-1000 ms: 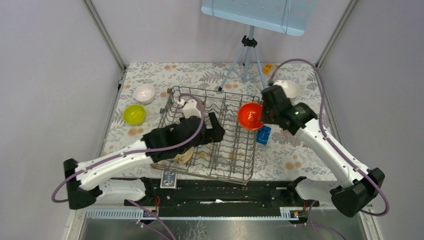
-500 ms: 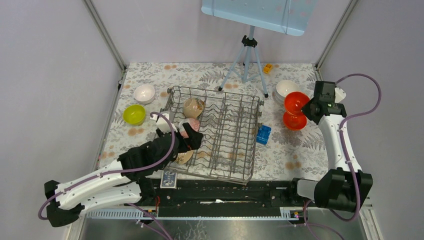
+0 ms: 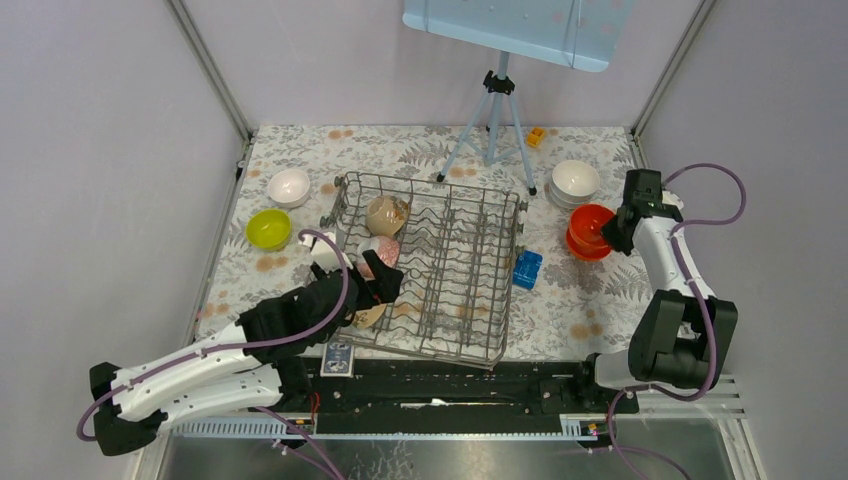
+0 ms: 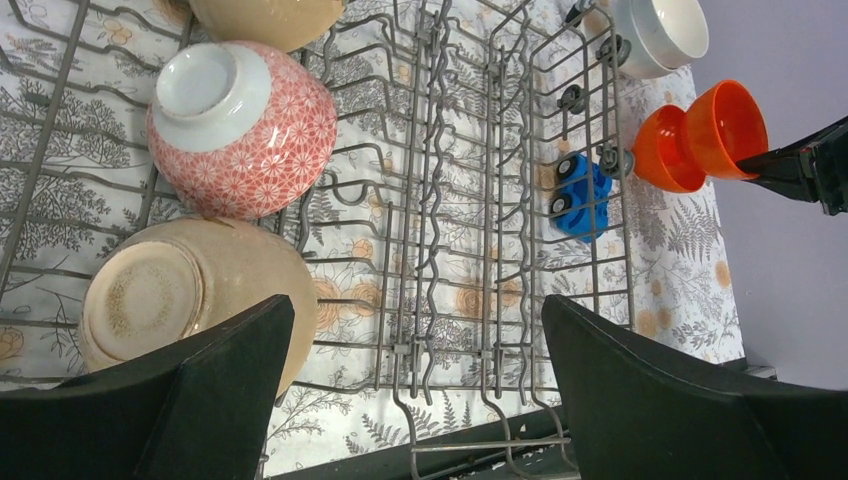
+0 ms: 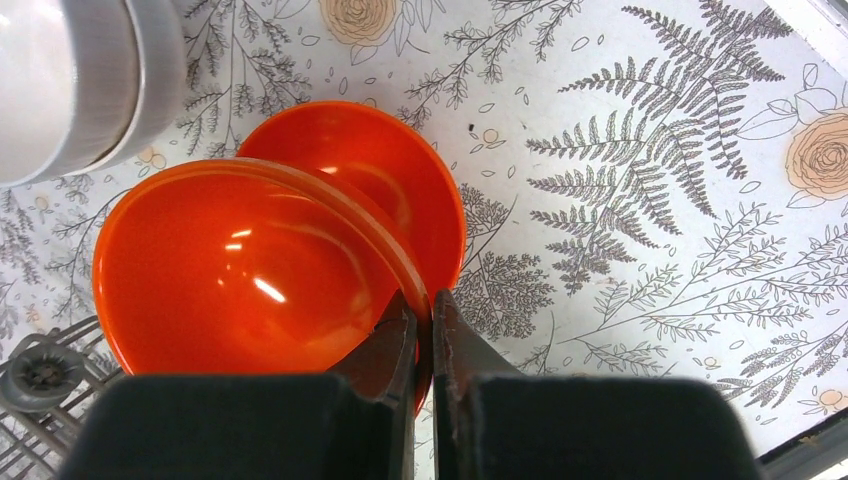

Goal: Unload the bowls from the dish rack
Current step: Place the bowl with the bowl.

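The grey wire dish rack (image 3: 455,285) sits mid-table and holds a beige bowl (image 3: 386,212) at its far left, a pink patterned bowl (image 4: 240,130) and another beige bowl (image 4: 180,295) near my left gripper. My left gripper (image 4: 415,390) is open and empty, over the rack's near left part. My right gripper (image 5: 422,320) is shut on the rim of an orange-red bowl (image 5: 240,270), held just over a second orange-red bowl (image 5: 410,190) that rests on the table right of the rack. In the top view both orange bowls (image 3: 588,230) overlap.
White bowls (image 3: 575,180) are stacked behind the orange ones. A white bowl (image 3: 289,186) and a lime-yellow bowl (image 3: 269,228) sit left of the rack. A blue block (image 3: 527,269) lies by the rack's right side. A grey tripod (image 3: 490,115) stands at the back.
My right arm carried the orange bowl from the rack's right edge out to the right and lowered it onto the other orange bowl. My left arm drew back toward the rack's near left.
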`<state>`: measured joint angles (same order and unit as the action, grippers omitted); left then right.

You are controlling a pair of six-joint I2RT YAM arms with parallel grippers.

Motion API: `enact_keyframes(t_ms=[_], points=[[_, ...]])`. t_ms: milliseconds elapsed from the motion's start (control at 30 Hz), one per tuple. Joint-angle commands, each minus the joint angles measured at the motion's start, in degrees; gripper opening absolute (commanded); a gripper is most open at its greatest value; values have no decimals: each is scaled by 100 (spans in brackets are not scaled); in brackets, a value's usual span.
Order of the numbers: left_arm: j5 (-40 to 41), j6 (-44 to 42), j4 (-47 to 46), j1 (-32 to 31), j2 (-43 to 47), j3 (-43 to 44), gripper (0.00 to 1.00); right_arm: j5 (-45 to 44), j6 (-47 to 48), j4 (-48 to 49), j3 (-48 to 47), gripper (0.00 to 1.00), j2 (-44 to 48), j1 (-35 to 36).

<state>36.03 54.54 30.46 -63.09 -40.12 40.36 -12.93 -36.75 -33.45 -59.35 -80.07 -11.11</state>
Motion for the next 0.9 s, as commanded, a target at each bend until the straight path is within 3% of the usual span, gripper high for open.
enact_keyframes(t_ms=[0,700,867], points=[[30,206,-86,25,4,-89,99,-160,54,341,54,0,-129,-89],[-164,487,-88,25,-191,-238,99,98,96,722,316,0,-720,-249],[-167,511,-84,24,-174,-277,99,169,130,791,358,7,-770,-251]])
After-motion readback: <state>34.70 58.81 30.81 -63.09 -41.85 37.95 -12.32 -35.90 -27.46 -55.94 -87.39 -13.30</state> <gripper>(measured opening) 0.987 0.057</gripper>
